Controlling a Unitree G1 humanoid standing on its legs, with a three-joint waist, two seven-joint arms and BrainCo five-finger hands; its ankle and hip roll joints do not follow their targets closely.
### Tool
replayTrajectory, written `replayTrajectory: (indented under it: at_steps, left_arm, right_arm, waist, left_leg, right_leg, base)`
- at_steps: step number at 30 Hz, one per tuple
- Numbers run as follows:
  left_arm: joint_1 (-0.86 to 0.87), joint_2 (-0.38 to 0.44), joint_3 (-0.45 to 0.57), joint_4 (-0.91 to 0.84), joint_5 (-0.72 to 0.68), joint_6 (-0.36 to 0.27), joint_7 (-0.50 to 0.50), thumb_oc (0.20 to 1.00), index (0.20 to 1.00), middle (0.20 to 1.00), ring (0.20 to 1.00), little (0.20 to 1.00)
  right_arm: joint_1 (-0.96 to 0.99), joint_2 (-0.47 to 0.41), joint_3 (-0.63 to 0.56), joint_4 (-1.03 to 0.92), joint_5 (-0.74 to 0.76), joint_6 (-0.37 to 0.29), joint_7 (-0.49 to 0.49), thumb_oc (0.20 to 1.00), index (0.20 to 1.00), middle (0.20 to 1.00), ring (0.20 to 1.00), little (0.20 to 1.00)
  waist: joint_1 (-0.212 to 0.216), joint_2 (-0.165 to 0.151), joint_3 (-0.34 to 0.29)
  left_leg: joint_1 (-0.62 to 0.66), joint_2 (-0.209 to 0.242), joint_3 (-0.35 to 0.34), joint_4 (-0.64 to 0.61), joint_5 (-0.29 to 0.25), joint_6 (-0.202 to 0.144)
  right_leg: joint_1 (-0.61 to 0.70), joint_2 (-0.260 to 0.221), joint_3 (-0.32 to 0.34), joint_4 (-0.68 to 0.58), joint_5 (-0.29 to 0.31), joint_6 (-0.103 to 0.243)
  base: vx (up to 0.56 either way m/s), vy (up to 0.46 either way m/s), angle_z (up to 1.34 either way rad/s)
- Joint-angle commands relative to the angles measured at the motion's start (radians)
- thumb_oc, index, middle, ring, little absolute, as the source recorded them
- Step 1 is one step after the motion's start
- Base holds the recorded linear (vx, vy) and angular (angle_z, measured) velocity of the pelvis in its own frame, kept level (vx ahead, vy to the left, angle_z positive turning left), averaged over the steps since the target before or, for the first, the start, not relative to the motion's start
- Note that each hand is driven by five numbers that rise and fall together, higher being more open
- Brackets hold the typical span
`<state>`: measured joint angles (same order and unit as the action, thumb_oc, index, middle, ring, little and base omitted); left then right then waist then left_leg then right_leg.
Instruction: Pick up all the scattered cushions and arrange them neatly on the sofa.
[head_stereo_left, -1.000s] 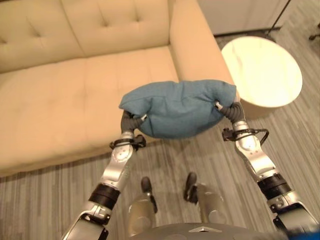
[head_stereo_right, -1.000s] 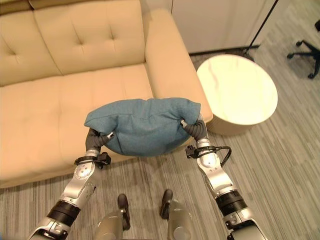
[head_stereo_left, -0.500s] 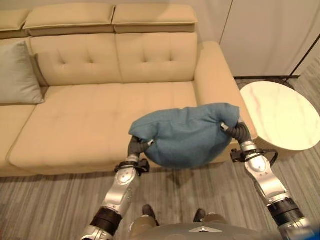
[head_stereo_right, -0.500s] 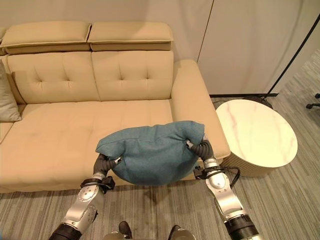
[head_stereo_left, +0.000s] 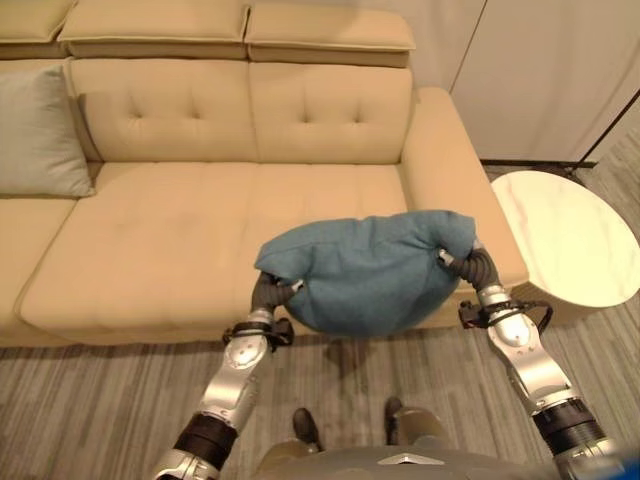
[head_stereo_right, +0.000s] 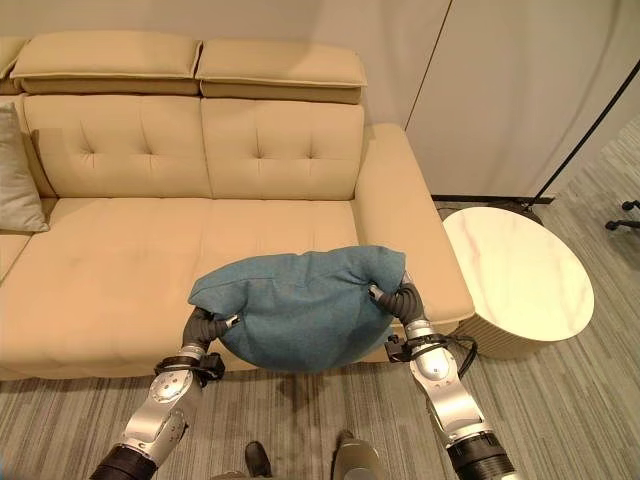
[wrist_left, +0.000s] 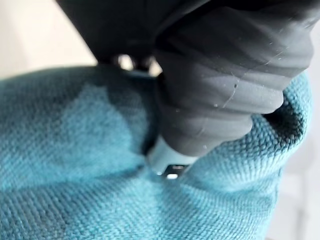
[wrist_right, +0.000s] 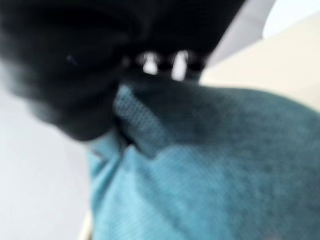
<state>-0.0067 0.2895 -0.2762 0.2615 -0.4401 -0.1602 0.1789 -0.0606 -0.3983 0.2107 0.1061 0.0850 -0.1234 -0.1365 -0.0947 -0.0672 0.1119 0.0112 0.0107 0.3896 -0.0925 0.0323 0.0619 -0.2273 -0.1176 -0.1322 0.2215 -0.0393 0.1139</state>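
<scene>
Blue cushion (head_stereo_left: 368, 270) held up between both hands, hanging just in front of the sofa (head_stereo_left: 200, 200) seat edge, near its right armrest. Left hand (head_stereo_left: 268, 290) and right hand (head_stereo_left: 470, 265) pressed into either end, fingers buried in the fabric, gripping it. Carrying step, judging by this. Next: forward over the seat, lowered against the backrest. Grey cushion (head_stereo_left: 40, 135) already leaning at far left; round table (head_stereo_left: 570, 245) just beside the armrest.

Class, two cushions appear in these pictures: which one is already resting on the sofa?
The pale grey cushion, leaning against the sofa backrest at the far left. The teal cushion is carried between both hands, off the seat.
</scene>
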Motion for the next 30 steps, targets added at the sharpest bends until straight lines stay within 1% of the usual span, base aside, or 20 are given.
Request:
replayTrajectory:
  at_steps: [1, 4, 6, 7, 9, 10, 11, 12, 13, 14, 15, 17, 18, 19, 21, 24, 25, 27, 29, 30]
  left_arm:
    - [-0.074, -0.013, -0.028, -0.055, 0.041, -0.076, -0.066, 0.200, 0.200, 0.200, 0.200, 0.200]
    - [-0.071, -0.013, -0.031, -0.053, 0.047, -0.079, -0.079, 0.200, 0.200, 0.200, 0.200, 0.200]
    - [-0.068, -0.023, -0.036, -0.047, 0.046, -0.078, -0.080, 0.200, 0.200, 0.200, 0.200, 0.200]
    - [-0.061, -0.033, -0.042, -0.047, 0.040, -0.079, -0.089, 0.200, 0.200, 0.200, 0.200, 0.200]
    - [-0.054, -0.037, -0.045, -0.051, 0.041, -0.079, -0.096, 0.200, 0.200, 0.200, 0.200, 0.200]
    - [-0.053, -0.046, -0.053, -0.054, 0.031, -0.079, -0.097, 0.200, 0.200, 0.200, 0.200, 0.200]
    - [-0.051, -0.049, -0.049, -0.053, 0.026, -0.077, -0.095, 0.200, 0.200, 0.200, 0.200, 0.200]
    - [-0.047, -0.049, -0.046, -0.052, 0.026, -0.073, -0.095, 0.200, 0.200, 0.200, 0.200, 0.200]
    - [-0.045, -0.046, -0.045, -0.055, 0.029, -0.069, -0.100, 0.200, 0.200, 0.200, 0.200, 0.200]
    - [-0.042, -0.039, -0.033, -0.061, 0.038, -0.064, -0.103, 0.200, 0.200, 0.200, 0.200, 0.200]
    - [-0.040, -0.035, -0.030, -0.065, 0.046, -0.062, -0.103, 0.200, 0.200, 0.200, 0.200, 0.200]
    - [-0.040, -0.028, -0.019, -0.070, 0.046, -0.064, -0.094, 0.200, 0.200, 0.200, 0.200, 0.200]
    - [-0.040, -0.027, -0.018, -0.074, 0.043, -0.066, -0.091, 0.200, 0.200, 0.200, 0.200, 0.200]
    - [-0.038, -0.025, -0.016, -0.077, 0.039, -0.066, -0.098, 0.200, 0.200, 0.200, 0.200, 0.200]
    - [-0.038, -0.028, -0.019, -0.077, 0.036, -0.064, -0.103, 0.200, 0.200, 0.200, 0.200, 0.200]
    - [-0.030, -0.025, -0.023, -0.092, 0.035, -0.064, -0.103, 0.200, 0.200, 0.200, 0.200, 0.200]
    - [-0.038, -0.021, -0.034, -0.098, 0.041, -0.064, -0.104, 0.200, 0.200, 0.200, 0.200, 0.200]
    - [-0.054, -0.014, -0.032, -0.099, 0.037, -0.068, -0.095, 0.200, 0.200, 0.200, 0.200, 0.200]
    - [-0.066, -0.003, -0.034, -0.101, 0.038, -0.070, -0.091, 0.200, 0.200, 0.200, 0.200, 0.200]
    - [-0.067, -0.003, -0.033, -0.101, 0.038, -0.070, -0.091, 0.200, 0.200, 0.200, 0.200, 0.200]
  right_arm:
    - [-0.087, -0.002, -0.069, -0.070, 0.044, -0.112, -0.010, 0.200, 0.200, 0.200, 0.200, 0.200]
    - [-0.081, -0.008, -0.073, -0.075, 0.038, -0.115, -0.009, 0.200, 0.200, 0.200, 0.200, 0.200]
    - [-0.072, -0.020, -0.079, -0.073, 0.037, -0.117, -0.007, 0.200, 0.200, 0.200, 0.200, 0.200]
    - [-0.055, -0.036, -0.091, -0.078, 0.034, -0.116, -0.007, 0.200, 0.200, 0.200, 0.200, 0.200]
    - [-0.045, -0.047, -0.097, -0.087, 0.033, -0.117, -0.004, 0.200, 0.200, 0.200, 0.200, 0.200]
    - [-0.025, -0.066, -0.115, -0.095, 0.038, -0.121, -0.002, 0.200, 0.200, 0.200, 0.200, 0.200]
    - [-0.016, -0.070, -0.124, -0.094, 0.045, -0.117, -0.004, 0.200, 0.200, 0.200, 0.200, 0.200]
    - [-0.008, -0.072, -0.130, -0.097, 0.050, -0.114, -0.003, 0.200, 0.200, 0.200, 0.200, 0.200]
    - [0.002, -0.069, -0.136, -0.100, 0.056, -0.111, 0.001, 0.200, 0.200, 0.200, 0.200, 0.200]
    - [0.006, -0.067, -0.137, -0.103, 0.046, -0.108, 0.004, 0.200, 0.200, 0.200, 0.200, 0.200]
    - [0.004, -0.066, -0.135, -0.100, 0.042, -0.107, 0.004, 0.200, 0.200, 0.200, 0.200, 0.200]
    - [-0.004, -0.059, -0.127, -0.089, 0.044, -0.105, 0.000, 0.200, 0.200, 0.200, 0.200, 0.200]
    - [-0.005, -0.058, -0.126, -0.085, 0.046, -0.107, -0.002, 0.200, 0.200, 0.200, 0.200, 0.200]
    - [-0.002, -0.058, -0.133, -0.080, 0.047, -0.105, 0.000, 0.200, 0.200, 0.200, 0.200, 0.200]
    - [0.001, -0.056, -0.141, -0.077, 0.047, -0.105, 0.001, 0.200, 0.200, 0.200, 0.200, 0.200]
    - [-0.006, -0.053, -0.137, -0.077, 0.039, -0.101, -0.001, 0.200, 0.200, 0.200, 0.200, 0.200]
    - [-0.024, -0.049, -0.126, -0.073, 0.032, -0.099, -0.001, 0.200, 0.200, 0.200, 0.200, 0.200]
    - [-0.055, -0.049, -0.116, -0.071, 0.023, -0.097, -0.002, 0.200, 0.200, 0.200, 0.200, 0.200]
    - [-0.080, -0.040, -0.109, -0.069, 0.021, -0.095, -0.004, 0.200, 0.200, 0.200, 0.200, 0.200]
    - [-0.081, -0.040, -0.109, -0.069, 0.021, -0.095, -0.004, 0.200, 0.200, 0.200, 0.200, 0.200]
  waist:
    - [-0.012, 0.001, -0.035]
    - [-0.017, -0.005, -0.037]
    - [-0.024, -0.004, -0.040]
    - [-0.039, 0.000, -0.042]
    - [-0.048, 0.002, -0.044]
    - [-0.059, -0.004, -0.038]
    - [-0.060, -0.013, -0.034]
    - [-0.059, -0.018, -0.032]
    - [-0.055, -0.022, -0.033]
    - [-0.047, -0.025, -0.048]
    - [-0.041, -0.021, -0.055]
    - [-0.019, -0.011, -0.058]
    - [-0.012, -0.012, -0.058]
    - [-0.014, -0.008, -0.062]
    - [-0.019, -0.003, -0.066]
    - [-0.017, 0.003, -0.077]
    - [-0.015, 0.005, -0.076]
    - [-0.013, 0.008, -0.066]
    - [-0.018, 0.012, -0.053]
    - [-0.016, 0.013, -0.055]
  left_leg:
    - [0.028, -0.003, -0.093, 0.019, -0.065, -0.084]
    - [0.039, -0.024, -0.111, 0.024, -0.079, -0.084]
    - [0.040, -0.034, -0.113, 0.046, -0.096, -0.091]
    - [0.026, -0.040, -0.112, 0.140, -0.145, -0.107]
    - [0.016, -0.038, -0.106, 0.199, -0.170, -0.119]
    - [-0.027, -0.005, -0.090, 0.351, -0.166, -0.162]
    - [-0.054, 0.020, -0.078, 0.422, -0.140, -0.181]
    - [-0.088, 0.046, -0.068, 0.481, -0.127, -0.192]
    - [-0.117, 0.071, -0.057, 0.492, -0.133, -0.188]
    - [-0.137, 0.087, -0.052, 0.405, -0.145, -0.164]
    - [-0.132, 0.089, -0.057, 0.340, -0.121, -0.159]
    - [-0.162, 0.112, -0.082, 0.222, -0.027, -0.166]
    - [-0.174, 0.123, -0.087, 0.189, 0.000, -0.171]
    - [-0.158, 0.127, -0.076, 0.156, 0.008, -0.170]
    - [-0.133, 0.126, -0.058, 0.128, 0.015, -0.169]
    - [-0.090, 0.093, -0.052, 0.111, 0.001, -0.152]
    - [-0.065, 0.070, -0.042, 0.112, -0.024, -0.132]
    - [-0.037, 0.048, -0.022, 0.101, -0.046, -0.104]
    - [-0.018, 0.038, -0.010, 0.096, -0.058, -0.081]
    - [-0.022, 0.040, -0.008, 0.096, -0.056, -0.081]
  right_leg:
    - [-0.003, 0.056, -0.041, -0.116, 0.081, 0.063]
    - [0.035, 0.043, -0.070, -0.171, 0.097, 0.062]
    - [0.055, 0.045, -0.062, -0.175, 0.099, 0.056]
    - [0.080, 0.035, -0.070, -0.181, 0.093, 0.043]
    - [0.101, 0.032, -0.082, -0.183, 0.083, 0.035]
    - [0.142, 0.024, -0.097, -0.186, 0.067, 0.016]
    - [0.160, 0.015, -0.101, -0.188, 0.056, 0.007]
    - [0.175, 0.011, -0.108, -0.191, 0.047, -0.002]
    - [0.185, 0.007, -0.118, -0.195, 0.040, -0.005]
    - [0.199, 0.006, -0.120, -0.206, 0.032, 0.004]
    - [0.203, 0.011, -0.115, -0.208, 0.028, 0.008]
    - [0.220, 0.024, -0.101, -0.205, 0.003, 0.006]
    - [0.235, 0.025, -0.094, -0.207, -0.010, 0.002]
    - [0.244, 0.033, -0.096, -0.204, -0.018, 0.001]
    - [0.251, 0.036, -0.100, -0.200, -0.023, 0.003]
    - [0.267, 0.021, -0.078, -0.174, -0.037, 0.011]
    - [0.266, -0.003, -0.065, -0.117, -0.043, 0.023]
    - [0.219, -0.037, -0.048, 0.004, -0.008, 0.049]
    - [0.161, -0.054, -0.026, 0.138, 0.036, 0.069]
    - [0.156, -0.052, -0.024, 0.136, 0.039, 0.068]
  base:
    - [0.13, -0.045, 0.31]
    - [0.12, -0.037, 0.45]
    - [0.18, -0.070, 0.62]
    - [0.22, -0.084, 0.48]
    - [0.18, -0.068, 0.61]
    - [0.15, -0.076, 0.56]
    - [0.17, -0.088, 0.76]
    - [0.10, -0.046, 0.65]
    - [0.20, -0.026, 0.56]
    - [0.24, 0.011, 0.19]
    - [0.28, 0.053, 0.08]
    - [0.22, 0.081, -0.09]
    - [0.23, 0.079, -0.28]
    - [0.15, 0.045, -0.31]
    - [0.18, 0.076, -0.25]
    - [0.28, 0.163, -0.20]
    - [0.27, 0.239, -0.25]
    - [0.19, 0.219, -0.39]
    - [0.11, 0.135, -0.38]
    - [0.13, 0.122, -0.19]
